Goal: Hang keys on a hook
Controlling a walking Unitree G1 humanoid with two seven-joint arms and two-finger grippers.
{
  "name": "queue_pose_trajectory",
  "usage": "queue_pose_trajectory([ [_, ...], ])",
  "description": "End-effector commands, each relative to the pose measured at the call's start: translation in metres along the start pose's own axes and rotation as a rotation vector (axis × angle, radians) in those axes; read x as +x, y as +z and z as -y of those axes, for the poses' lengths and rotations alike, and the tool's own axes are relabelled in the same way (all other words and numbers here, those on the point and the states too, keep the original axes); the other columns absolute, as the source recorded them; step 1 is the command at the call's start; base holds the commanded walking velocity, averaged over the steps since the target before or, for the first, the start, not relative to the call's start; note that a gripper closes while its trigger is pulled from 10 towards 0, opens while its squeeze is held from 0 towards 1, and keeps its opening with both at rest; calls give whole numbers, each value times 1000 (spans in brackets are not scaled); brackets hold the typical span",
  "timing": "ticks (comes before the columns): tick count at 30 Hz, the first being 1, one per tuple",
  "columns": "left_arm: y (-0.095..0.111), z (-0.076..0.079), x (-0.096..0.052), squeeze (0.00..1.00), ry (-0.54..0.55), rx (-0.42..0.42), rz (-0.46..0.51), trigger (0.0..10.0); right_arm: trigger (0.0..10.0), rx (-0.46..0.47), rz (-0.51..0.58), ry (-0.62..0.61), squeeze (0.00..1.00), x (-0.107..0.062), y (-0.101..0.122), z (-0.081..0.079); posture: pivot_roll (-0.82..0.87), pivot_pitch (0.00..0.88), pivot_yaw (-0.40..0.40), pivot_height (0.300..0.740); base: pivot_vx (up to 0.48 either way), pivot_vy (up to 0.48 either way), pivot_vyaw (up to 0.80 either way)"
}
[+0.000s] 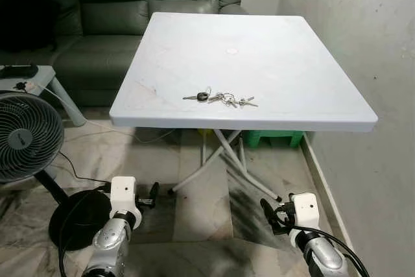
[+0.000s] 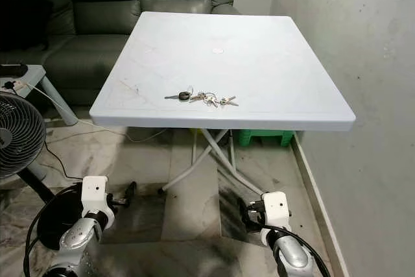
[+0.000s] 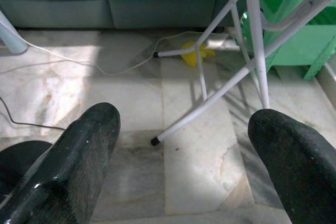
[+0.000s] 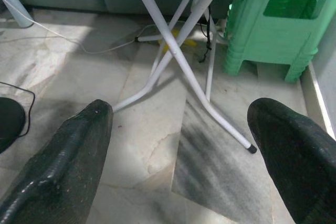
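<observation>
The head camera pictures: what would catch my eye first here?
A bunch of silver metal keys lies alone near the front edge of a white square plastic folding table. Below, both silver arms hang low over the marble floor, left end effector and right end effector open. A dark green leather sofa stands behind.

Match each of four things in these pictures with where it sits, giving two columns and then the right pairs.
Things:
1. keys
2. fan
3. stool
4. sofa

Places:
A. on the floor at the robot's left
B. behind the table, at its far side
C. on the tabletop, near the front edge
D. under the table, by the wall

Pairs: 1-C, 2-A, 3-D, 4-B
</observation>
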State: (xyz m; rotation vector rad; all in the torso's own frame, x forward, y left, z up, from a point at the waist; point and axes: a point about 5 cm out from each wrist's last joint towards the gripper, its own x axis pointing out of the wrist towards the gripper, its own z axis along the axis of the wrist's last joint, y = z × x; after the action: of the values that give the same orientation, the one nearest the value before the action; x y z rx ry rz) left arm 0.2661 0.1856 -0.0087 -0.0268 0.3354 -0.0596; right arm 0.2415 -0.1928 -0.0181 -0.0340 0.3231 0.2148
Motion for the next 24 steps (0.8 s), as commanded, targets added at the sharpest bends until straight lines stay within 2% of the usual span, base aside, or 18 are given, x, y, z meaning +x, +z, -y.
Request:
queue_pose_trajectory([
  [1,5,-4,-1,0,8,18,40,10000,10000,-5,55,2,0,2,10,2,-8,0,-12,740,0,0,0],
  [8,19,-3,-11,0,-19,3,162,10000,10000,-16,179,12,0,-5,26,1,-8,0,-12,740,0,0,0],
  [11,33,1,-21,0,-49,-5,238,10000,10000,-16,272,25,0,-12,44,-5,-8,0,-12,740,0,0,0],
  [14,43,3,-25,0,-67,4,276,10000,10000,-16,312,24,0,-15,54,-7,-6,0,-13,740,0,0,0],
  [18,67,1,-25,0,-76,-23,321,10000,10000,-27,388,21,0,-16,81,-9,-11,0,-4,740,0,0,0],
  [19,80,0,-23,0,-82,-21,345,10000,10000,-33,423,21,0,-14,95,-7,-12,0,-2,740,0,0,0],
  [24,106,-6,-18,0,-80,6,394,10000,10000,-49,476,6,0,-10,124,0,-15,0,2,740,0,0,0],
])
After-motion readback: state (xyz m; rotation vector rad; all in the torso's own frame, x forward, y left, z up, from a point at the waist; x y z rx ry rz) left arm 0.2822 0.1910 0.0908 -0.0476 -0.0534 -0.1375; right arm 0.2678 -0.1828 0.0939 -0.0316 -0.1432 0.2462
